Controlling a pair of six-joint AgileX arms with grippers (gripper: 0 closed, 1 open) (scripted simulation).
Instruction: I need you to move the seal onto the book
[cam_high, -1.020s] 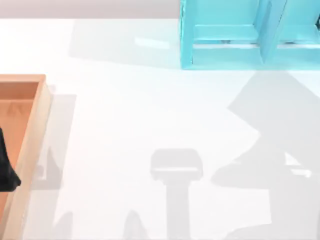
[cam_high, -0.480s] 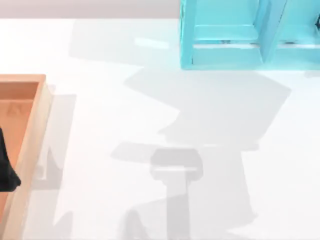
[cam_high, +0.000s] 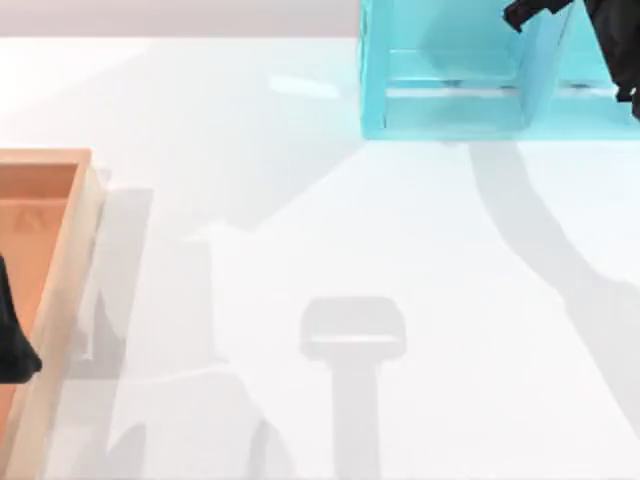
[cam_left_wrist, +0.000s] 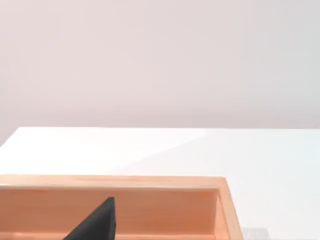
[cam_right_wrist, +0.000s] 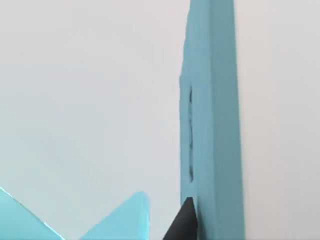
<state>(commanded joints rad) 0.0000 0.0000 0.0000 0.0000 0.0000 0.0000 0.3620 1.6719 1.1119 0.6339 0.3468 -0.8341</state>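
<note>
A smooth white desk (cam_high: 330, 230) spreads under a pale wall. A glossy teal shelf (cam_high: 450, 90) with flat dividers stands at the far right; a boxy wooden tray (cam_high: 70, 260) sits at the left edge. The right arm (cam_high: 600, 30) is a dark shape over the shelf, the left arm (cam_high: 12, 345) a dark shape over the tray. The right wrist view adds a narrow teal panel (cam_right_wrist: 212, 125) edge-on with a dark fingertip (cam_right_wrist: 184, 222) against it; the left wrist view adds the tray's plain inner wall (cam_left_wrist: 150, 207).
</note>
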